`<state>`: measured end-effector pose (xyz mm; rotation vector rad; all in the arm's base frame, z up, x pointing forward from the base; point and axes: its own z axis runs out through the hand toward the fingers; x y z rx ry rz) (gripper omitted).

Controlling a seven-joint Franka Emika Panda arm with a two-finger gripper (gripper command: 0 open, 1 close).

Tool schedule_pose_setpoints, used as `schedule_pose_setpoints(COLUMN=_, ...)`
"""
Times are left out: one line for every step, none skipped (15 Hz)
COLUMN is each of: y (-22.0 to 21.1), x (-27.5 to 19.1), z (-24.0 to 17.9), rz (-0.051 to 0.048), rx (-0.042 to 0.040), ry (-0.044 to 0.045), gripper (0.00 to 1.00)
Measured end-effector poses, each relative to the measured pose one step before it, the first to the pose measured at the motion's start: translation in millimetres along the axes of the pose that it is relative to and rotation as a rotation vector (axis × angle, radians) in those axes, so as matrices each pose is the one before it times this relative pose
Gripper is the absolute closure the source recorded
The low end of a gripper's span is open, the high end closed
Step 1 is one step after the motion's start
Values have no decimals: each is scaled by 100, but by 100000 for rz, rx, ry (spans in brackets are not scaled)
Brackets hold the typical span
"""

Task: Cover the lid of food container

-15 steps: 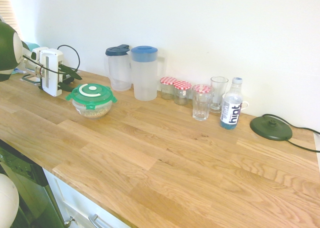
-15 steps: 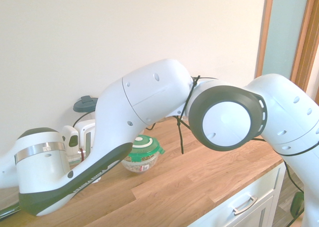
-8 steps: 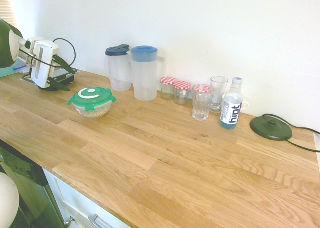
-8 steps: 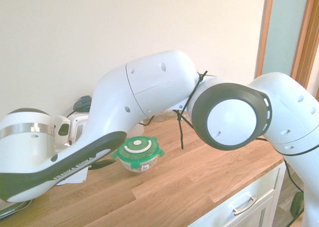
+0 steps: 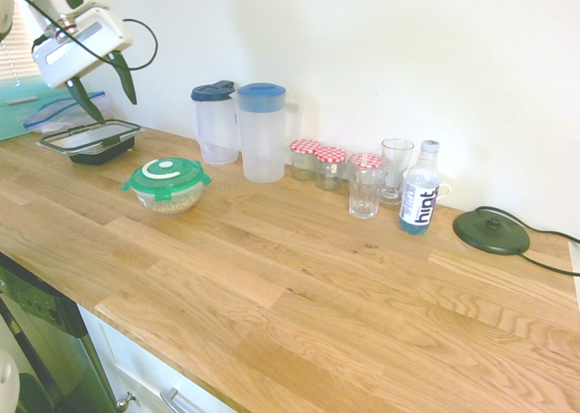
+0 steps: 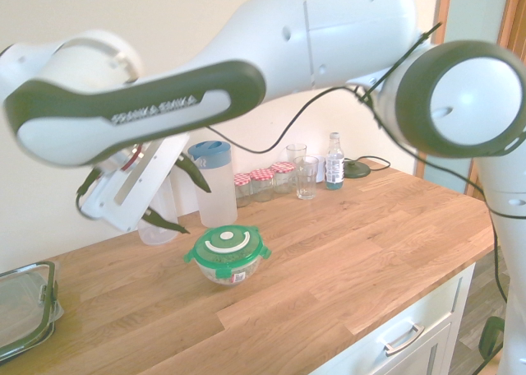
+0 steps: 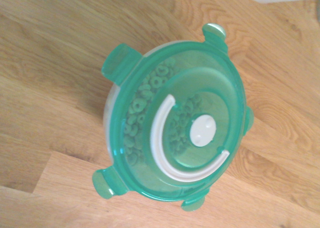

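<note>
The lid [image 5: 166, 172] sits on top of the food container [image 5: 169, 201], a small clear bowl with ring-shaped cereal showing through the green plastic, out on the wooden counter [image 5: 299, 286]. Below the gripper [image 6: 168, 195] and a little forward of it, the pair stands alone with bare wood all round. The gripper hangs in the air above, its dark fingers [image 6: 191, 171] spread wide and holding nothing.

From the wrist view the lid looks seated fairly square on the rim, though its five tabs [image 7: 120, 65] seem to stick outward, so I would guess they are not snapped down. It is thin, smooth plastic, likely light and slippery, and the bowl would probably skid if pushed from the side. The safest contact looks like straight down on the flat centre with the white ring mark [image 7: 172, 148], or on a tab edge.

Beyond the gripper stand two pitchers [image 5: 245, 130]; to its side lies a rectangular black-rimmed container [image 5: 91, 139].
</note>
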<state>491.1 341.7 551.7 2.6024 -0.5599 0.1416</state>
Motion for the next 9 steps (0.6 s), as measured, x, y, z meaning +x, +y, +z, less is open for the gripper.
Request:
schedule_pose_setpoints(y=2045, x=1610, z=559, rz=-1401, rx=5910, ry=-4194, gripper=0)
schedule_pose_setpoints(y=2115, x=1440, z=516, rz=-1358, rx=6204, ry=-4046, gripper=0)
schedule_pose_setpoints(y=2182, x=1185, z=347, rz=-769, rx=6325, ry=-3969, gripper=0)
schedule_pose_setpoints(y=2331, x=1090, z=202, rz=3, rx=6027, ry=-3491, gripper=0)
schedule_pose_setpoints(y=2749, x=1040, z=239, rz=1403, rx=3142, ry=-1990, gripper=0)
schedule_pose_setpoints(y=2826, x=880, z=383, rz=2372, rx=787, ry=-1029, gripper=0)
schedule_pose_setpoints(y=2902, x=754, z=510, rz=2136, rx=169, ry=-867, gripper=0)
schedule_pose_setpoints(y=2843, x=646, z=655, rz=1631, rx=-51, ry=-574, gripper=0)
schedule_pose_setpoints(y=2665, x=503, z=774, rz=1302, rx=19, ry=-635, gripper=0)
